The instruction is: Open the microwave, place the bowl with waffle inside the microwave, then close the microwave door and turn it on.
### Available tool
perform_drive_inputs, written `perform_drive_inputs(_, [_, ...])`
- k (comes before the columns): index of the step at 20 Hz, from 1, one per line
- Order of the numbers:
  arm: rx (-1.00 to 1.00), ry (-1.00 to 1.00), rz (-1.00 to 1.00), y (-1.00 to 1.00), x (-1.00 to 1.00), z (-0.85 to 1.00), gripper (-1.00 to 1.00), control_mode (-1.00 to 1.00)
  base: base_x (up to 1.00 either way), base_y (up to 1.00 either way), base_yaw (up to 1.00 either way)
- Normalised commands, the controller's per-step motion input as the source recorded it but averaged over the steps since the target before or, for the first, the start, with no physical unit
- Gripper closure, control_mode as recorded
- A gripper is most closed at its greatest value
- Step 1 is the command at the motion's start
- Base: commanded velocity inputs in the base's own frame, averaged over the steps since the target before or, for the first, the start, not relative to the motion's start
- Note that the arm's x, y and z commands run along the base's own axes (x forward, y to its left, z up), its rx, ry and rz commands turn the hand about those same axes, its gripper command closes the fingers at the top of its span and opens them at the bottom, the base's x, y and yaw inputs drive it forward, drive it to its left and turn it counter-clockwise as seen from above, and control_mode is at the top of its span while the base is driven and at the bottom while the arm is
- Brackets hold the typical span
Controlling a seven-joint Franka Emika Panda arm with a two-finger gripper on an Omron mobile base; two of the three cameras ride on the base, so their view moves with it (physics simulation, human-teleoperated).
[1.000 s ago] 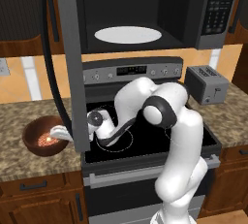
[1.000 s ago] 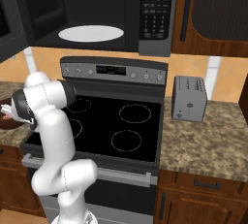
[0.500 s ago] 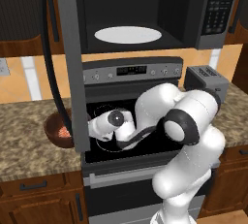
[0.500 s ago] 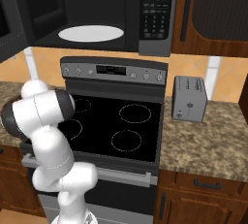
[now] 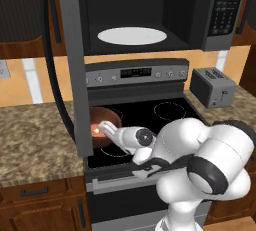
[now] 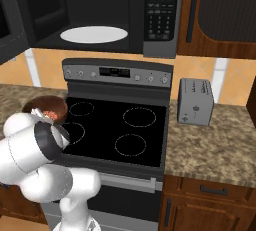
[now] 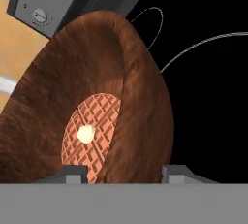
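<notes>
The brown bowl hangs tilted over the stove's front left burner, with the round tan waffle lying inside it. My gripper is shut on the bowl's near rim. In the hand view the rim of the bowl runs down between my two fingertips, and the gridded waffle sits left of it with my gripper below. From the right base view the bowl peeks out behind my arm. The microwave stands open above, its white turntable bare. The microwave door is swung out, edge-on, just left of the bowl.
The black stove top lies under the bowl, its control panel behind. A silver toaster stands on the right counter. Granite counter runs left of the stove. The microwave keypad is at the right of the cavity.
The bowl left the counter on the left and travelled right with my gripper, rising to hang over the stove's left burner. My arm folded in closer to the cameras.
</notes>
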Motion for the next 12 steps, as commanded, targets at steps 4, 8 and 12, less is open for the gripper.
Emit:
perform_drive_inputs(4, [0.00,0.26,-0.30,-0.90,-0.01,0.75,1.00,-1.00,0.00,0.00,0.00])
perform_drive_inputs(8, [0.00,0.26,-0.26,-0.90,0.00,0.75,1.00,-1.00,0.00,0.00,0.00])
perform_drive_inputs(12, [0.00,0.26,-0.25,-0.91,0.00,0.71,1.00,-1.00,0.00,0.00,0.00])
